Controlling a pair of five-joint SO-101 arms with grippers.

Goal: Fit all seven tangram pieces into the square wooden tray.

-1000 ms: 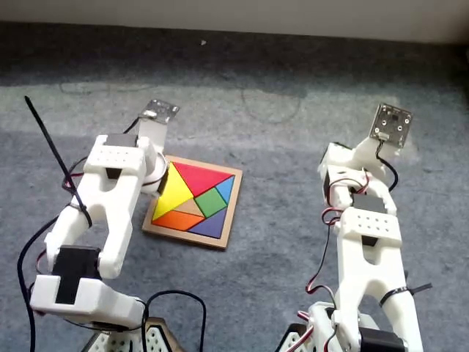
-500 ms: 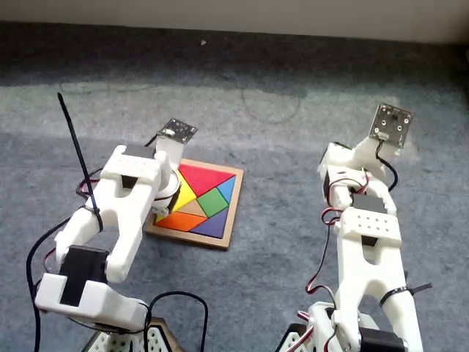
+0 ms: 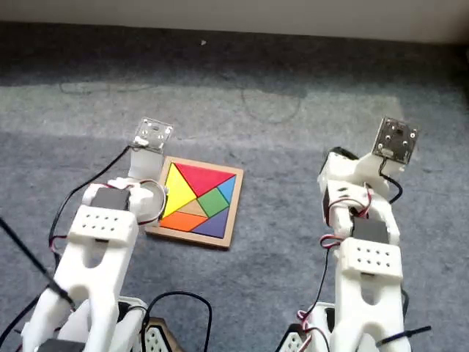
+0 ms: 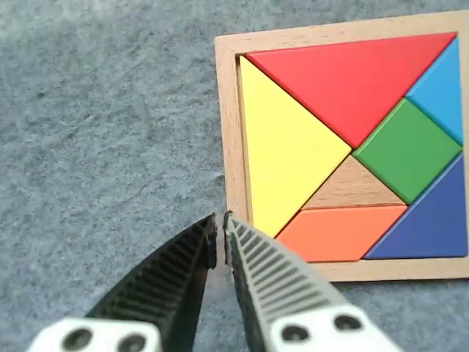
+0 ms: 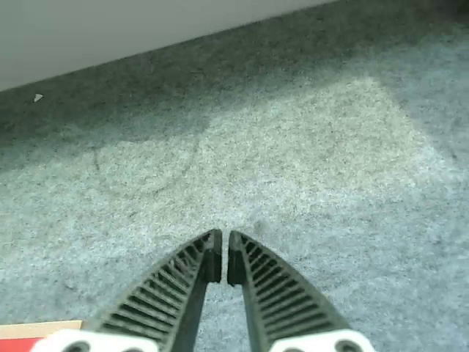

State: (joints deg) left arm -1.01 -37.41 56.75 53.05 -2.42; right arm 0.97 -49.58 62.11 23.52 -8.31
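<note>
**Inspector:** Left arm first. Report.

**Assistant:** The left gripper (image 4: 220, 220) has its ribbed black fingers pressed together on themselves. The tips sit at the outer rim of the square wooden tray (image 4: 229, 110), on the side lined by the large yellow triangle (image 4: 282, 158). Whether they touch the rim cannot be told.

**Inspector:** Tray contents?

**Assistant:** Seven pieces lie flat inside the frame, meeting edge to edge. Next to the yellow one are the orange parallelogram (image 4: 337, 231) and the small plain-wood triangle (image 4: 355, 192). Beyond those are the large red triangle (image 4: 352, 73), the green square (image 4: 407, 147) and the dark blue triangle (image 4: 432, 220). The small light-blue triangle (image 4: 443, 81) is in a far corner.

**Inspector:** Position and margins?

**Assistant:** The tray rests flat on the grey carpet (image 3: 256, 110), just beside the left arm (image 3: 95, 242). Carpet borders all four sides. A broad stretch of it separates the tray from the right arm (image 3: 366, 249).

**Inspector:** Right side?

**Assistant:** The right gripper (image 5: 220, 253) also has its fingers pressed together. It hangs over the carpet, well apart from the tray. Ahead of it the carpet runs to a pale wall strip (image 5: 110, 29).
</note>
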